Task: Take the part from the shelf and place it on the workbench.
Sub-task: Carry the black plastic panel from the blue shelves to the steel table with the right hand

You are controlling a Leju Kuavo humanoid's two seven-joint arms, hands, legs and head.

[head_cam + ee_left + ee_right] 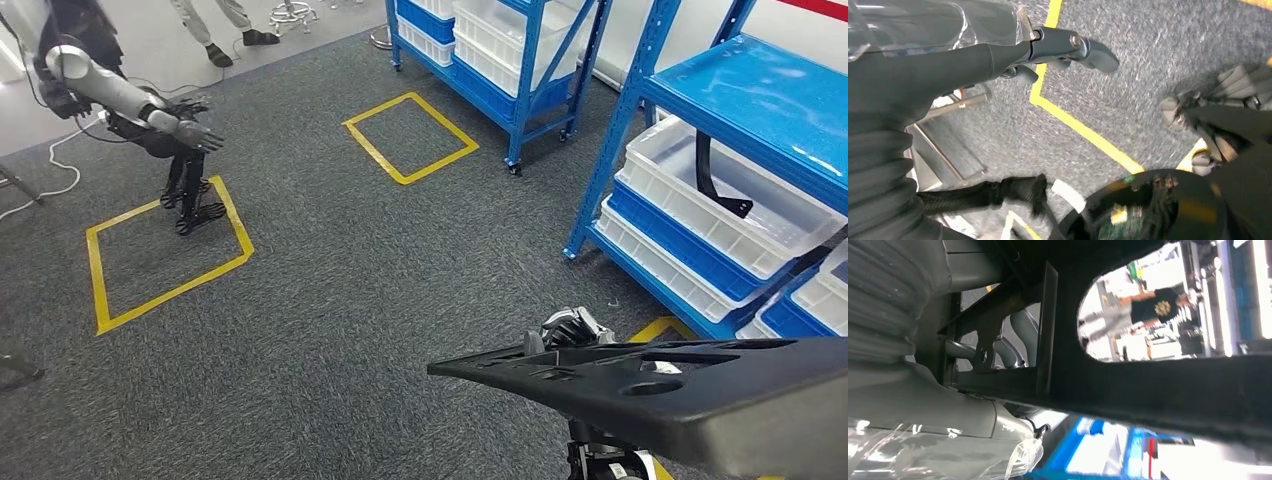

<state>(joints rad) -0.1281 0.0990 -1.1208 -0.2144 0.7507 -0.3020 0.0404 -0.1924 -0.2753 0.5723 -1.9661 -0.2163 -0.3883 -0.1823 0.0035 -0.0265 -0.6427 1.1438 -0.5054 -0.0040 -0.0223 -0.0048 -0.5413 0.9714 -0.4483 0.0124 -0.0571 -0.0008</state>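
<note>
Floor: grey carpet (330, 290), marked with yellow tape squares, one at left (165, 255), one farther back near the racks (410, 135).
Shelving: blue steel racks (690, 110) along the right side, loaded with white plastic bins (720, 195); a dark curved piece lying in the nearest bin (715, 185).
Part: long black moulded panel (690, 385) with cut-outs, carried low at right, level over the carpet and clear of the racks.
Right hand: grey fingers (570, 328) wrapped around the panel's inner end; in the right wrist view, thumb and fingers (1008, 342) closed around a rib of the panel.
Left hand: seen in the left wrist view (1068, 50), thumb and fingers extended and apart over the carpet and a yellow tape line, nothing in them.
Room: second humanoid robot (150, 110) standing at one corner of the left tape square, arm extended; legs of a person (225, 30) at the far edge; white cable (45, 175) trailing across the carpet at left.
</note>
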